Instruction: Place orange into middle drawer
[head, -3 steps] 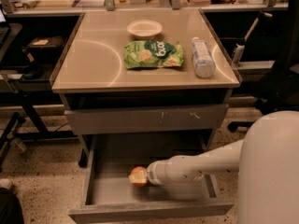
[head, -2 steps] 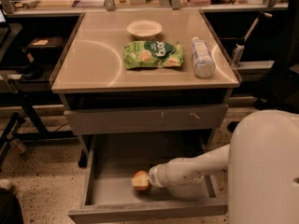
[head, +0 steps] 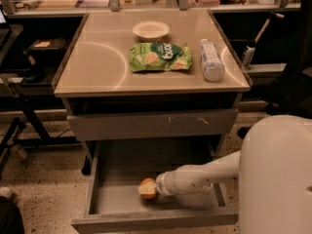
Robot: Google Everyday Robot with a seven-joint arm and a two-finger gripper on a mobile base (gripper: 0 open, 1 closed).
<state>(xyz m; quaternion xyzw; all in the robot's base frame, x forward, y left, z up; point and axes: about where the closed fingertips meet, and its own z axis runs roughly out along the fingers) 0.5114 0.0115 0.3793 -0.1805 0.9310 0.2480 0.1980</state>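
The middle drawer [head: 146, 222] is pulled out wide below the table, its grey inside showing. The orange [head: 146, 188] is inside it, low near the front middle, at or just above the drawer floor. My gripper [head: 155, 186] reaches into the drawer from the right on a white arm and is opening at the orange's right side. The fingers are in view beside the fruit.
Above it, a drawer front with small white scratches [head: 151, 125] is closed. On the tabletop lie a green snack bag [head: 160, 57], a white bowl [head: 151, 30] and a plastic bottle [head: 211, 60]. My white body [head: 275, 174] fills the lower right.
My gripper with the orange has sunk a little lower and nearer the drawer's front; the arm has drawn slightly to the right.
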